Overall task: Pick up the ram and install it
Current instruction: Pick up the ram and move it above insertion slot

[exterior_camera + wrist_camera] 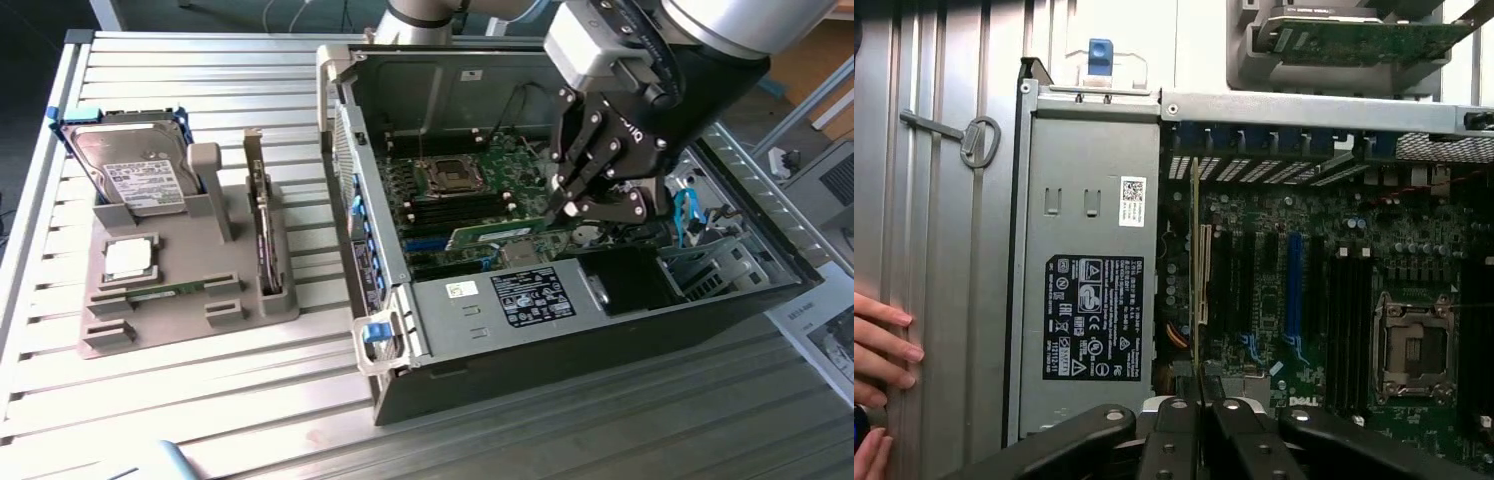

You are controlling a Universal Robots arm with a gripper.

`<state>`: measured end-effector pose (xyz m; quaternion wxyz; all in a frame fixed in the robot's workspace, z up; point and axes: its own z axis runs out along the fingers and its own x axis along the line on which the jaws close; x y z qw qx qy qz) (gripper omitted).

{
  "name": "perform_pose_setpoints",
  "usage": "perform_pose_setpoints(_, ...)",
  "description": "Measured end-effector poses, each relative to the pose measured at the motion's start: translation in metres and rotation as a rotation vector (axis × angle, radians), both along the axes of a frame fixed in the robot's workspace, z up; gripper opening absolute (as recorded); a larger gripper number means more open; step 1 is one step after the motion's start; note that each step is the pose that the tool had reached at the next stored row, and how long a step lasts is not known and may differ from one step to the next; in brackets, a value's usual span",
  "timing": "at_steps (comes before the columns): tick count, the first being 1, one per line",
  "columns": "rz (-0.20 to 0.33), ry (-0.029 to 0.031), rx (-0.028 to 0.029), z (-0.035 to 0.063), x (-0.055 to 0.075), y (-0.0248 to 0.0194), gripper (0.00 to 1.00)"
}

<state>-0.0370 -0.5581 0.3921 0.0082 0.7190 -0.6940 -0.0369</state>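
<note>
Inside an open computer case (350,120) on a slatted metal table (200,400), the arm's gripper (558,213) pinches the ram (501,233) by one end, its fingers nearly together on the thin green stick. The ram hangs low over the motherboard, lying between the power supply (534,297) with its black label and the rows of black memory slots (whether it touches the board cannot be told). The wrist view shows the ram (1196,270) edge-on, running out from the gripper (1201,385). A person's hand (879,345) rests on the table beside the case. On the exterior view's left, a grey holder (200,310) carries a hard drive (131,170) and a silver processor chip (130,258).
</note>
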Motion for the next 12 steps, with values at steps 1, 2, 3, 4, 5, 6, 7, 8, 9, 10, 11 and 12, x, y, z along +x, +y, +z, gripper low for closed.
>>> perform_pose_setpoints(1,0.000,0.0004,0.0000,0.0000,0.0016,-0.0002,0.12)
perform_pose_setpoints(2,0.000,0.0009,0.0000,0.0000,0.0037,-0.0005,0.12)
perform_pose_setpoints(3,0.000,0.0013,0.0001,0.0001,0.0058,-0.0008,0.12)
perform_pose_setpoints(4,0.000,0.0017,0.0002,0.0001,0.0077,-0.0011,0.12)
perform_pose_setpoints(5,0.000,0.0019,0.0002,0.0000,0.0090,-0.0012,0.12)
perform_pose_setpoints(6,0.000,0.0022,0.0004,0.0001,0.0108,-0.0015,0.12)
perform_pose_setpoints(7,0.000,0.0022,0.0006,0.0000,0.0112,-0.0016,0.12)
perform_pose_setpoints(8,0.000,0.0022,0.0006,0.0001,0.0112,-0.0016,0.12)
perform_pose_setpoints(9,0.000,0.0022,0.0006,0.0001,0.0113,-0.0016,0.12)
perform_pose_setpoints(10,0.000,0.0022,0.0006,0.0001,0.0113,-0.0016,0.12)
perform_pose_setpoints(11,0.000,0.0022,0.0006,0.0000,0.0113,-0.0016,0.12)
perform_pose_setpoints(12,0.000,0.0022,0.0006,0.0001,0.0113,-0.0016,0.12)
